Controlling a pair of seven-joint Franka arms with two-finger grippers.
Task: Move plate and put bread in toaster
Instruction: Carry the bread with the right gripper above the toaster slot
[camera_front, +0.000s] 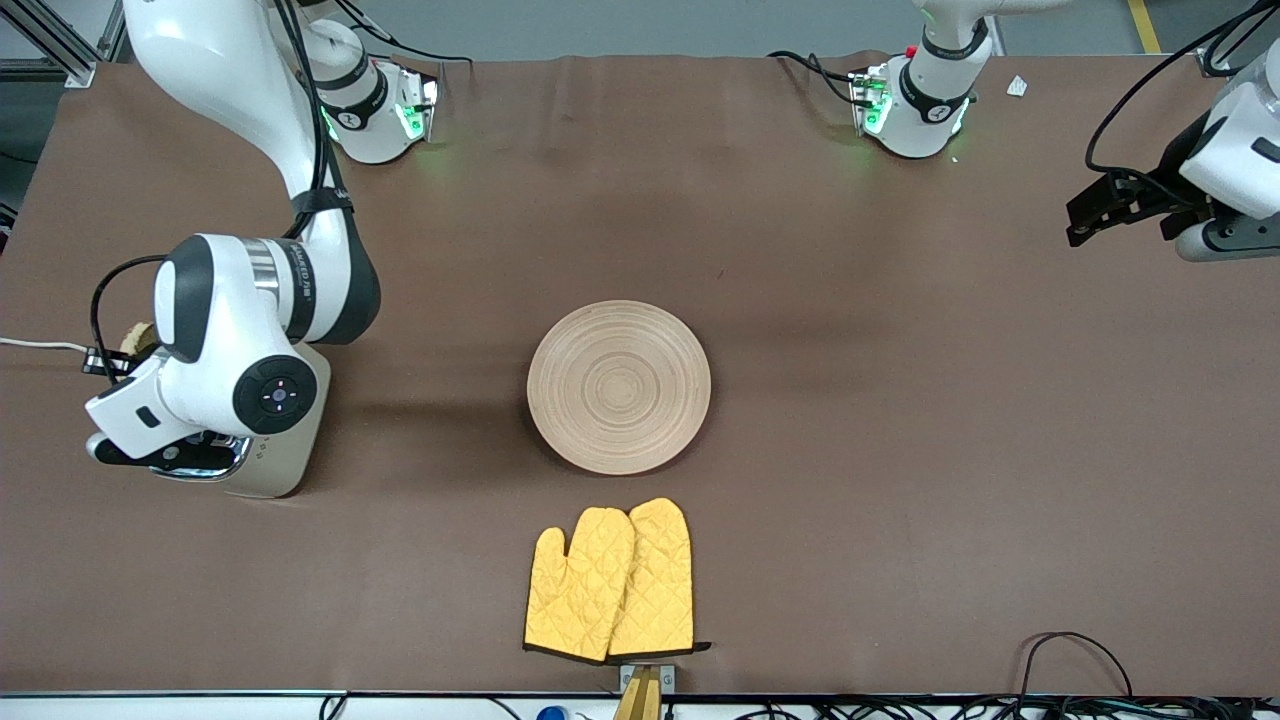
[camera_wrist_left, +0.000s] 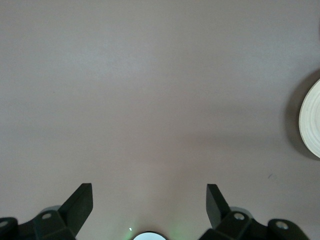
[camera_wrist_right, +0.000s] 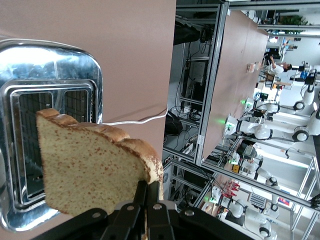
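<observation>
The cream toaster (camera_front: 270, 470) stands at the right arm's end of the table; its chrome top (camera_wrist_right: 55, 65) with two slots shows in the right wrist view. My right gripper (camera_wrist_right: 148, 189) is shut on one corner of the speckled bread (camera_wrist_right: 90, 170) and holds the slice over the toaster's slots. In the front view the right wrist hides most of this; only a bit of the bread (camera_front: 136, 338) peeks out. The round beige plate (camera_front: 619, 386) lies at the table's middle, and its edge (camera_wrist_left: 312, 120) shows in the left wrist view. My left gripper (camera_front: 1092, 214) (camera_wrist_left: 150, 192) waits open and empty in the air at the left arm's end.
A pair of yellow oven mitts (camera_front: 610, 585) lies nearer to the front camera than the plate. The toaster's white cord (camera_front: 40, 345) runs off the table's end. Cables (camera_front: 1075, 660) lie at the front edge. The arm bases (camera_front: 380, 120) (camera_front: 915, 110) stand along the table's back.
</observation>
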